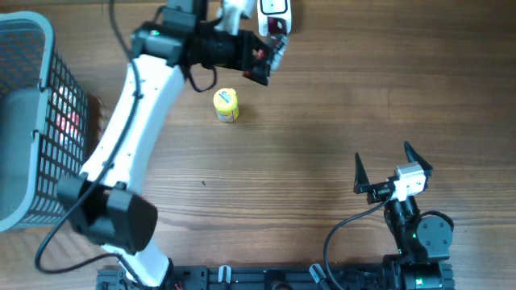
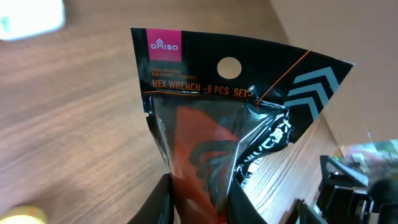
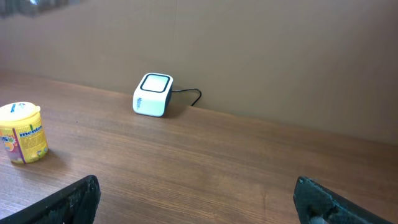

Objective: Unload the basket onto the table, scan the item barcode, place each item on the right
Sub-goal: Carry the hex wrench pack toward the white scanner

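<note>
A brown wooden table (image 1: 322,121) runs up to a plain tan wall, with a grey basket (image 1: 24,48) at its left edge and a yellow jar (image 1: 226,105) standing toward the far edge. The left gripper (image 2: 199,202) is closed on the lower part of a hex wrench pack (image 2: 230,93), holding it in the air at the far edge, just beside the white scanner (image 3: 153,94). The pack looks light. It is a stiff card header with a hang hole above a glossy, crinkled film pouch, so it is likely slippery and prone to bending or swivelling in a pinch. A hold over the solid wrench holder, clear of the print, seems safest. No barcode shows on this face. The right gripper (image 1: 382,151) stands wide open and empty near the table's near right corner.
</note>
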`<state>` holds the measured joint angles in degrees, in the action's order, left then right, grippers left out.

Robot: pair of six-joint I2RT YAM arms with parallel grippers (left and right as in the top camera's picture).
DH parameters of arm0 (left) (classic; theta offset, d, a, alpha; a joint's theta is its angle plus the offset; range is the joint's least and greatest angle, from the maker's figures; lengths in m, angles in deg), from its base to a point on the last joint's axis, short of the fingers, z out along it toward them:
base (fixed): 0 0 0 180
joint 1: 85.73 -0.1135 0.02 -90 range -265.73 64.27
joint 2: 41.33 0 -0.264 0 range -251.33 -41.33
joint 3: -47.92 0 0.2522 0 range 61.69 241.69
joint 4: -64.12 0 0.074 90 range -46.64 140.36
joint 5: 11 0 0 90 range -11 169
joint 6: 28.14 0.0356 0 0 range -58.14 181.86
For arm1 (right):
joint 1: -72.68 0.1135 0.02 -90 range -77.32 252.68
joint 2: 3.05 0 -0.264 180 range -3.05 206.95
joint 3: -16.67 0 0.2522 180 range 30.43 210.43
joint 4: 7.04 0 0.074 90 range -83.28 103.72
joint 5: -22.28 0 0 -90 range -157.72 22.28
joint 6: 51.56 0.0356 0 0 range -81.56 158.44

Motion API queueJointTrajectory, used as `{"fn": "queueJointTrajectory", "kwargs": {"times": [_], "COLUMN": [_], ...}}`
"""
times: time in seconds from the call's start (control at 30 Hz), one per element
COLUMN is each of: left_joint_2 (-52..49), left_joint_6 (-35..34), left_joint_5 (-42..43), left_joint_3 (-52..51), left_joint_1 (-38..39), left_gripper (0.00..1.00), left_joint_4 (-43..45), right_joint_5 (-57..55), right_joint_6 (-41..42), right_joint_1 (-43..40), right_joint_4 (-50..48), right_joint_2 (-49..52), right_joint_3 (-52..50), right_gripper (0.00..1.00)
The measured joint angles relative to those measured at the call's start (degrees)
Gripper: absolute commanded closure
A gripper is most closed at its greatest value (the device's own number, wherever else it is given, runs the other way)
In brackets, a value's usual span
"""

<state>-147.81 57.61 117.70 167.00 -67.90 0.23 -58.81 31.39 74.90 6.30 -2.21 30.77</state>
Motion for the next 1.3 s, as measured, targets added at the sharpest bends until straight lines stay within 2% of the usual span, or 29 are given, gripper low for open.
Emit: {"fn": "queueJointTrajectory", "kwargs": {"times": [0.03, 0.27, 0.53, 0.7, 0.9, 1.0, 1.03, 1.1, 1.17, 1.3], "left_joint_2": [-0.85, -5.31, -11.21, -11.69, -11.72, -11.72, -11.19, -10.67, -10.64, -9.94], "left_joint_6": [0.00, 0.00, -0.17, -0.20, -0.22, -0.33, -0.48, -0.48, -0.63, -0.76], "left_joint_5": [-0.09, -5.31, -20.63, -26.88, -31.82, -32.46, -32.68, -32.72, -32.26, -32.70], "left_joint_3": [0.00, -0.81, -6.58, -10.93, -18.93, -23.63, -24.65, -26.29, -27.54, -27.69], "left_joint_1": [0.76, 5.49, 11.91, 13.84, 14.10, 14.10, 14.10, 14.10, 14.19, 14.49], "left_gripper": [0.95, 0.94, 0.93, 0.92, 0.84, 0.74, 0.64, 0.28, 0.00, 0.00], "left_joint_4": [0.00, -0.24, -0.33, 1.44, 6.97, 9.97, 11.08, 12.24, 12.31, 12.46], "right_joint_5": [0.00, 0.00, 0.00, 0.00, 0.00, 0.00, 0.00, 0.00, 0.00, 0.00], "right_joint_6": [0.00, 0.00, 0.00, 0.00, 0.00, 0.00, 0.00, 0.00, 0.00, 0.00], "right_joint_1": [0.00, 0.00, 0.00, 0.00, 0.00, 0.00, 0.00, 0.00, 0.00, 0.00], "right_joint_4": [0.00, 0.00, 0.00, 0.00, 0.00, 0.00, 0.00, 0.00, 0.00, 0.00], "right_joint_2": [0.00, 0.00, 0.00, 0.00, 0.00, 0.00, 0.00, 0.00, 0.00, 0.00], "right_joint_3": [0.00, 0.00, 0.00, 0.00, 0.00, 0.00, 0.00, 0.00, 0.00, 0.00], "right_gripper": [0.00, 0.00, 0.00, 0.00, 0.00, 0.00, 0.00, 0.00, 0.00, 0.00]}}
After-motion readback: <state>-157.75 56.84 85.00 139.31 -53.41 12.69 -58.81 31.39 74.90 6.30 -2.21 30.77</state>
